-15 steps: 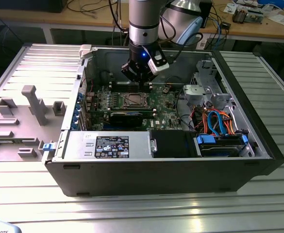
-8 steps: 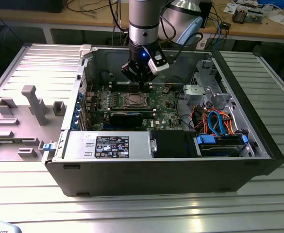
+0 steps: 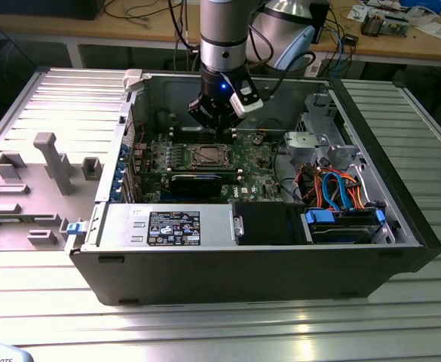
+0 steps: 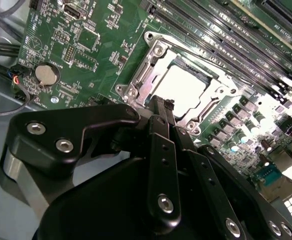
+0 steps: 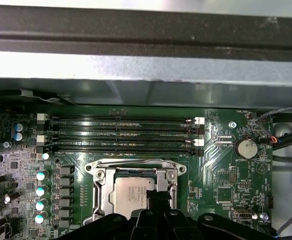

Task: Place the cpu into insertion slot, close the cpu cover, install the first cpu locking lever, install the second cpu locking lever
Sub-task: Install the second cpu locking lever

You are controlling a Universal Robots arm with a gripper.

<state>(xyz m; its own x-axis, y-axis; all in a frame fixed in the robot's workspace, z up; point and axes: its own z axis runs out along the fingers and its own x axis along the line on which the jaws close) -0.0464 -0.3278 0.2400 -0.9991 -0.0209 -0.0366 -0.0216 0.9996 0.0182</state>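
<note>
The cpu (image 5: 132, 192), with its dull silver top, lies seated in the insertion slot (image 5: 94, 168) on the green board; I also see the cpu (image 4: 185, 87) in the second wrist view and the cpu (image 3: 206, 157) in the exterior view. The silver cpu cover (image 5: 100, 189) lies flat around it, and its window frames the chip. My gripper (image 4: 161, 104) hovers just above the socket's edge, shut, with nothing between its black fingers. In the exterior view the gripper (image 3: 220, 133) hangs over the socket's far side. Thin wire levers run along the socket's sides; whether they are latched cannot be told.
Long memory slots (image 5: 121, 132) run beside the socket toward the case wall (image 5: 136, 75). A coin cell (image 5: 246, 147) sits on the board. A black expansion card (image 3: 196, 183), the power supply (image 3: 167, 226) and a drive cage with orange and blue cables (image 3: 341, 188) stand inside the case.
</note>
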